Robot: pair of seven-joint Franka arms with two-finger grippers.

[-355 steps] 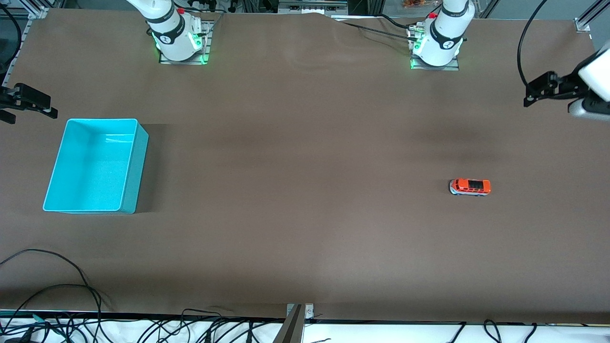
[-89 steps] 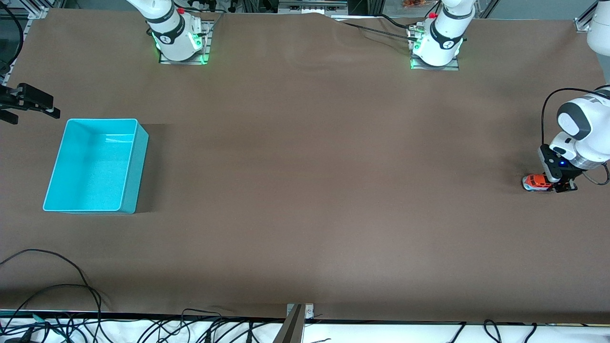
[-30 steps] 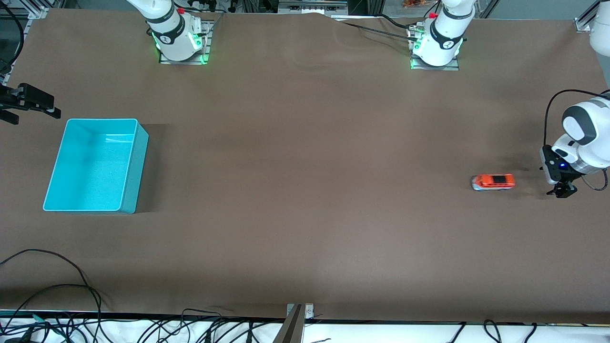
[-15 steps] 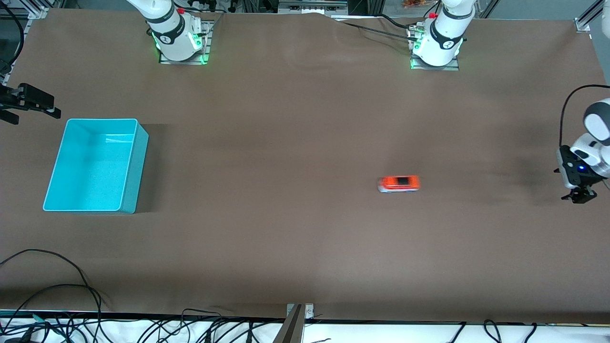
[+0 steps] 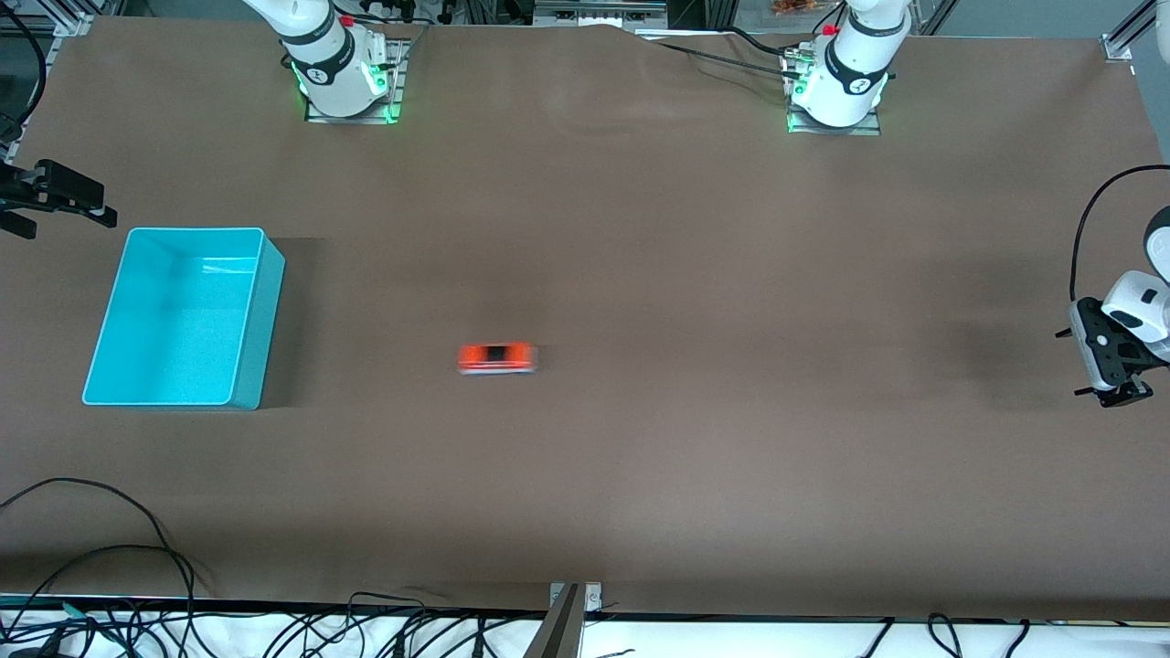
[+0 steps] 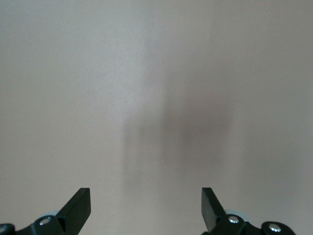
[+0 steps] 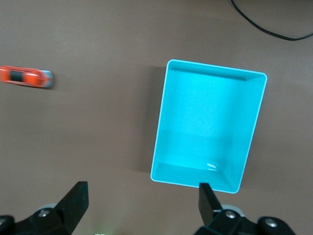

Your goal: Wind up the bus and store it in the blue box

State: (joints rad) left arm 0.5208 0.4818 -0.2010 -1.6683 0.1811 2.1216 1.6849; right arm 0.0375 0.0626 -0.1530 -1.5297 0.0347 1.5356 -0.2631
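Showing the bench (image 5: 640, 238) from the high front camera: the bus (image 5: 496, 358), a small orange-red toy with a pale lower body, stands on the brown surface with its outline smeared lengthwise. It lies apart from the blue box (image 5: 183, 315), toward the left arm's end of the bench from that box, and about as near to the front camera as the box's nearer half. No end effector touches it.

The blue box is an open-topped turquoise bin resting flat on the bench at the right arm's end, with nothing visible inside it. In the right wrist view the box (image 7: 208, 127) shows its bare interior, and the bus (image 7: 25, 77) appears beside it on the brown surface, clear of the box wall.

The left end effector (image 5: 1117, 393) hangs over the edge of the bench at the left arm's end, well apart from the box and from the bus. In the left wrist view its fingers (image 6: 78, 208) stand wide apart with only bare surface between them, holding nothing.

The right end effector (image 7: 142, 205) is above the bench close to the box; its two fingers are spread wide and empty. In the front view it shows as a dark clamp (image 5: 55, 196) at the bench edge, farther from the camera than the box.
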